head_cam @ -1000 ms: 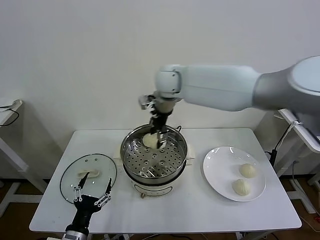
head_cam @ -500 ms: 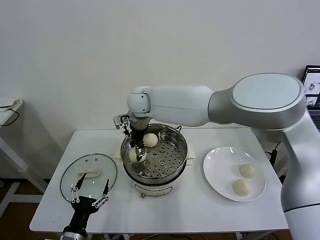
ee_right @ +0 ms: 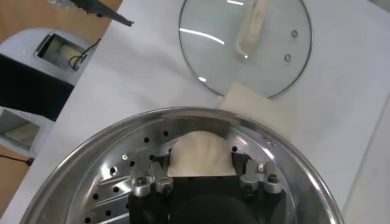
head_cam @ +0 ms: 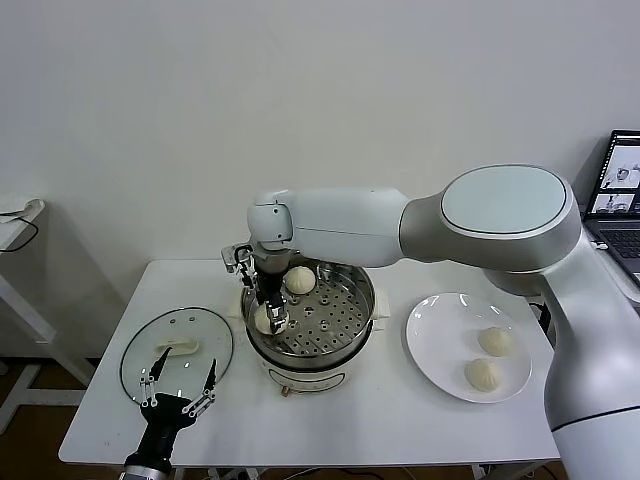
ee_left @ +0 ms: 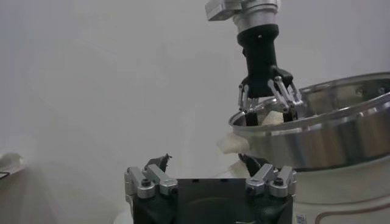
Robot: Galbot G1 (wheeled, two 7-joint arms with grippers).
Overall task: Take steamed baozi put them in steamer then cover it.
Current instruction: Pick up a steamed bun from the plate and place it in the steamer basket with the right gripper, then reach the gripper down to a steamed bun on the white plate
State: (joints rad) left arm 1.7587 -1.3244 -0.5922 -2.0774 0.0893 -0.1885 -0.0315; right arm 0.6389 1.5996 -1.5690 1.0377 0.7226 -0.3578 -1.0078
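Note:
The steamer (head_cam: 362, 277) stands mid-table, its perforated tray holding two baozi. One baozi (head_cam: 300, 280) lies at the back. The other baozi (head_cam: 263, 321) rests at the tray's left side, between the spread fingers of my right gripper (head_cam: 270, 312), which is open and reaches down into the pot. In the right wrist view this baozi (ee_right: 201, 152) sits on the tray between the fingers. Two more baozi (head_cam: 495, 341) (head_cam: 483, 374) lie on the white plate (head_cam: 437, 340). The cover (head_cam: 207, 335) lies flat on the table left of the steamer. My left gripper (head_cam: 178, 385) hovers open at its near edge.
The steamer's steel wall (ee_left: 329, 140) and my right gripper (ee_left: 268, 100) show in the left wrist view. A laptop (head_cam: 625, 190) sits off the table's right side, and a small side table (head_cam: 15, 225) stands at the far left.
My right gripper moved with a baozi from the back of the steamer to the tray's left side, came lower, and opened around it. The left gripper drifted slightly.

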